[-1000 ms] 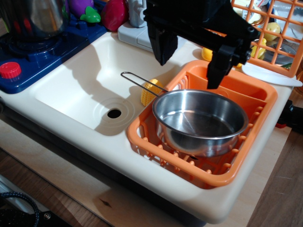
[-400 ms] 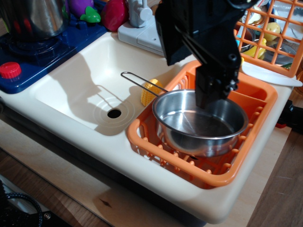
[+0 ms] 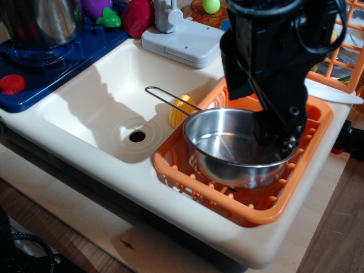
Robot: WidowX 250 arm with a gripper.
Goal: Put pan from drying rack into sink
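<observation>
The shiny steel pan (image 3: 227, 148) sits in the orange drying rack (image 3: 187, 176) on the right side of the counter. Its thin wire handle (image 3: 165, 98) sticks out to the left over the cream-white sink (image 3: 96, 96), whose drain hole (image 3: 137, 136) is dark. My black gripper (image 3: 278, 142) is at the pan's right rim, with a fingertip (image 3: 277, 133) reaching inside the pan. I see the jaws edge-on, so their gap is hidden.
A yellow toy corn (image 3: 181, 111) lies in the sink against the rack. A blue stove (image 3: 51, 62) with a steel pot (image 3: 40, 20) stands at the back left. A grey faucet base (image 3: 182, 40) is behind the sink, and an orange mesh panel (image 3: 341, 62) stands at the back right.
The gripper has moved right and toward the camera, turning as it went, from above the rack's back edge to the pan's right rim. The pan has not moved.
</observation>
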